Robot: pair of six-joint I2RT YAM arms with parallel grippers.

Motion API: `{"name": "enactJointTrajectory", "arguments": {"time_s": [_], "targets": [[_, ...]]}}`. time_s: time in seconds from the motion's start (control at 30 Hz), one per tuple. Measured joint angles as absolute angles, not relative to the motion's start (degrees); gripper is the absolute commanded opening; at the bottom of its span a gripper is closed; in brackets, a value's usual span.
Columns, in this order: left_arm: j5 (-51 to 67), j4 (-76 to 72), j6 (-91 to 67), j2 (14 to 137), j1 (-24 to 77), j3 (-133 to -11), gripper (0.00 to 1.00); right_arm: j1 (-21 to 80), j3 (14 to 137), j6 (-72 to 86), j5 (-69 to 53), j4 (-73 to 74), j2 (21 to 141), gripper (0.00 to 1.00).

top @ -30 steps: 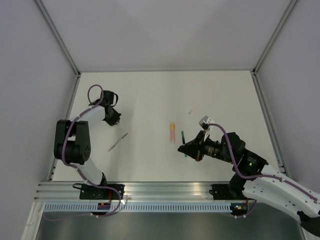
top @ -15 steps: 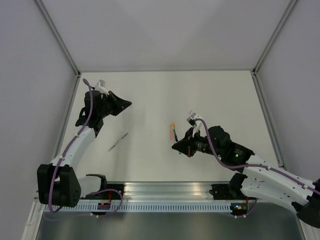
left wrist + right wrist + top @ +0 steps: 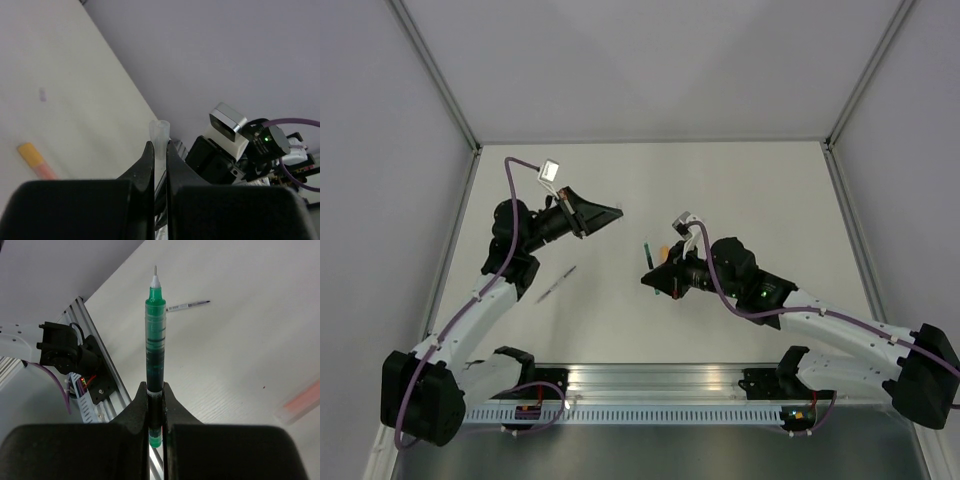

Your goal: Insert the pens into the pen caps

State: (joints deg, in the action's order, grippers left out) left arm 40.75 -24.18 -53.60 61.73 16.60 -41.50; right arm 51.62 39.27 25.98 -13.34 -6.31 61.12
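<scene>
Convergence over the last second. The left arm, then folded far to the left of the orange pen (image 3: 32,155), has unfolded and swung the left fingers (image 3: 608,214) toward it. They now hang above the surface (image 3: 750,190) a short way left of that pen. The right fingers (image 3: 655,281), which were on the orange pen's right and nearer the arm bases, have crossed to just left of it, on its near side. The two tips now face each other, near but apart.

Left fingers: pressed onto a small pale, see-through cap (image 3: 160,132), its open mouth sticking out past the tips toward the right wrist.
Right fingers: pinching the green pen (image 3: 155,340) by its rear end, nib out front, barrel clear of the surface.

The orange pen lies flat, unmoved. The grey pen (image 3: 557,283) lies well to its left, nearer the bases than the left fingers, also unmoved. Another small pale cap lies on the table beyond the orange pen.

Reading: pick-up looks done for both halves, and this is the line-up before mating, with nothing inserted yet. Nib and cap mouth do not look to be on one axis in the overhead view. The cap looks pale rather than green, so I cannot tell whether it belongs to this pen. With a thin nib and a narrow mouth, a small angular error could make the tip catch the rim or push the cap back in its grip.
</scene>
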Motion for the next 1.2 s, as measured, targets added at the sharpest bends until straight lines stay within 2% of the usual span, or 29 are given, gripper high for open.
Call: {"name": "enactJointTrajectory", "arguments": {"time_s": [0.2,0.43,1.2], "targets": [[42.1,-36.7,-56.9,59.1,22.7,-37.0,0.02,52.5,39.4,27.8,-14.9,-11.0,61.1,0.00],[42.6,-47.2,-61.0,58.0,23.2,-33.1,0.02,54.8,39.4,30.5,-16.9,-18.6,61.6,0.00],[42.3,-53.5,-62.4,55.5,23.2,-31.7,0.02,56.5,39.4,31.3,-16.9,-21.9,63.0,0.00]]}}
